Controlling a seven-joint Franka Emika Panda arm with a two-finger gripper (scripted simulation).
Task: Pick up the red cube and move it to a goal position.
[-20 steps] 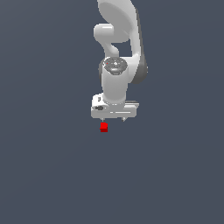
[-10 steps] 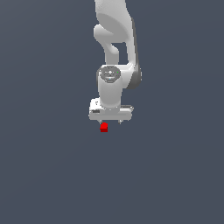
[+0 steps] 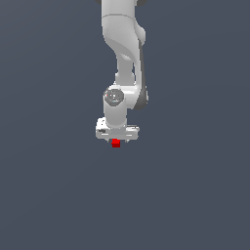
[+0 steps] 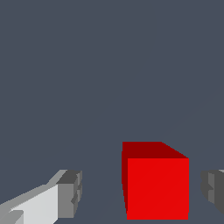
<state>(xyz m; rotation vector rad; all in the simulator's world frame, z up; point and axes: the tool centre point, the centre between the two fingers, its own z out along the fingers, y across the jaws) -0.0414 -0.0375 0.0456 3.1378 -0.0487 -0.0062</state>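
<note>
The red cube is small and plain, and it rests on the dark grey floor directly under the white hand. My gripper points straight down over it, so low that the cube shows just below the hand. In the wrist view the red cube stands between my two grey fingertips, with a gap on each side. The gripper is open and straddles the cube without touching it. The cube sits nearer to one fingertip than to the other.
The flat dark grey floor stretches all around. The white arm rises from the hand toward the top of the exterior view. No other objects show.
The hand has come down toward the cube over the last second, closing the gap above it. The cube has stayed in place.
</note>
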